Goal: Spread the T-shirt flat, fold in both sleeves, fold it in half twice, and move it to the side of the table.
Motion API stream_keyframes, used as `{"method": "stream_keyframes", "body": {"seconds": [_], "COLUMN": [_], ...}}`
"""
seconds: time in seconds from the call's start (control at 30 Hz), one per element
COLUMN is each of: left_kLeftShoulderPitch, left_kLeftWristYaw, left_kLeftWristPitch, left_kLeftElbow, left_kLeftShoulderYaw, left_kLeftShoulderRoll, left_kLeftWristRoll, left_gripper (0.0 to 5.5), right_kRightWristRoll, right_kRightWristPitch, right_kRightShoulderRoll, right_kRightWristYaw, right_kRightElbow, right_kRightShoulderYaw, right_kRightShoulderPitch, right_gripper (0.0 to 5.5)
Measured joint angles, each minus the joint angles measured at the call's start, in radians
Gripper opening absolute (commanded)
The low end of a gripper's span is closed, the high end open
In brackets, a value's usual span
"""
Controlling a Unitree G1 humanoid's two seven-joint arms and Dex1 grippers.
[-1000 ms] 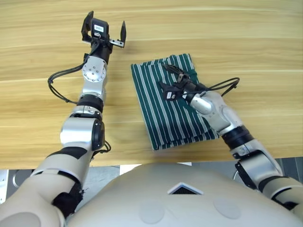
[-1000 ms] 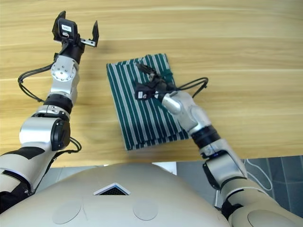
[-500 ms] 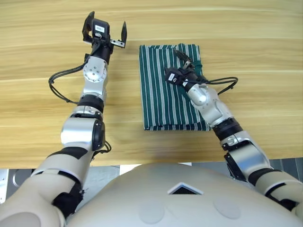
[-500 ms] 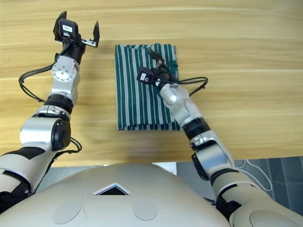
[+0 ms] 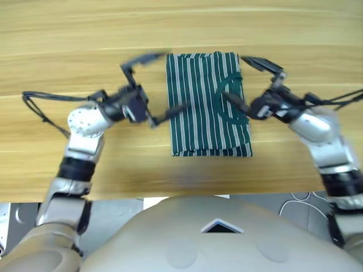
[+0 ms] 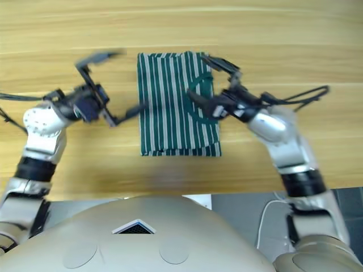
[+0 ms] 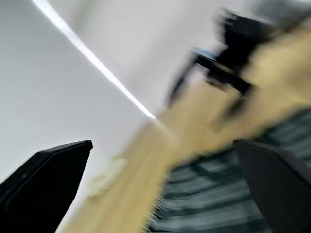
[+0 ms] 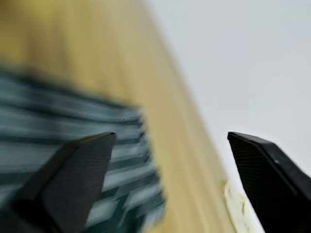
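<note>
Table (image 5: 181,28); right gripper (image 5: 248,81) wide, seemingly empty

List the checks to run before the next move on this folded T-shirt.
1. T-shirt folded into a compact rectangle: ok.
2. The left gripper open, at the T-shirt's left edge: ok.
3. The right gripper open, over the T-shirt's right edge: ok.
4. Either gripper touching the cloth: no.
5. T-shirt moved to the side of the table: not ok, it lies in the middle, in front of the robot.
</note>
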Motion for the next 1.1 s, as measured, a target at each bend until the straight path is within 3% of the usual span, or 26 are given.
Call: {"method": "stream_keyframes", "body": {"seconds": [0.1, 0.23, 0.3, 0.4, 0.6, 0.87, 1.1], "left_kLeftShoulderPitch": [0.108, 0.194, 0.202, 0.198, 0.161, 0.133, 0.093], "left_kLeftWristYaw": [-0.082, -0.098, -0.09, -0.054, 0.017, 0.062, 0.122], "left_kLeftWristPitch": [0.056, 0.094, 0.097, 0.085, 0.04, 0.011, -0.024], "left_kLeftElbow": [-0.125, -0.225, -0.23, -0.193, -0.116, -0.091, -0.03], "left_kLeftShoulderYaw": [-0.024, -0.022, -0.024, -0.041, -0.065, -0.095, -0.119], "left_kLeftShoulderRoll": [0.128, 0.2, 0.199, 0.172, 0.135, 0.119, 0.094], "left_kLeftWristRoll": [0.035, 0.064, 0.112, 0.217, 0.341, 0.374, 0.433], "left_gripper": [5.4, 5.4, 5.4, 5.4, 5.4, 5.4, 4.23], "right_kRightWristRoll": [0.095, 0.129, 0.059, -0.132, -0.192, -0.193, -0.191], "right_kRightWristPitch": [-0.035, -0.089, -0.098, -0.079, -0.089, -0.095, -0.098], "right_kRightShoulderRoll": [-0.147, -0.231, -0.23, -0.194, -0.152, -0.152, -0.137], "right_kRightWristYaw": [0.128, 0.242, 0.249, 0.238, 0.181, 0.142, 0.126], "right_kRightElbow": [-0.116, -0.212, -0.207, -0.102, -0.057, -0.047, -0.035], "right_kRightShoulderYaw": [-0.131, -0.255, -0.245, -0.141, -0.061, -0.038, -0.003], "right_kRightShoulderPitch": [0.166, 0.387, 0.413, 0.401, 0.326, 0.318, 0.291], "right_gripper": [5.34, 5.38, 5.38, 5.38, 5.38, 5.38, 5.4]}}
